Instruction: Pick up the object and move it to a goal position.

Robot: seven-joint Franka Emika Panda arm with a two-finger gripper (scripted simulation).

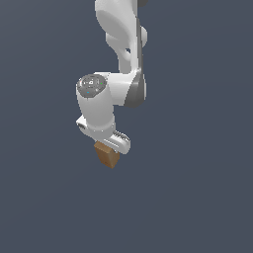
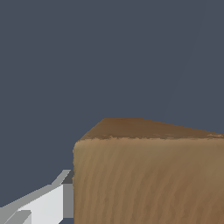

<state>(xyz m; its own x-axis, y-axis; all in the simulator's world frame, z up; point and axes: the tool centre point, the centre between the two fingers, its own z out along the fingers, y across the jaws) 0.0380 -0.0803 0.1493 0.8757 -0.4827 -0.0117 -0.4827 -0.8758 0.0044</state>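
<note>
Exterior view: tool (image 1: pixel 109 148) clamped on tan block (image 1: pixel 106 156) against plain slate-grey surface (image 1: pixel 197 197)

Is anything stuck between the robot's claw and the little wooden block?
No, nothing visible. The wooden block sits right under the gripper, and the wrist view shows the block close up beside one finger, with nothing between. The gripper is already squeezing it.

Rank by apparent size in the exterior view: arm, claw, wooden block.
1. Arm, by far the largest.
2. Claw, wider than the block.
3. Wooden block, smallest, partly hidden under the claw.
</note>
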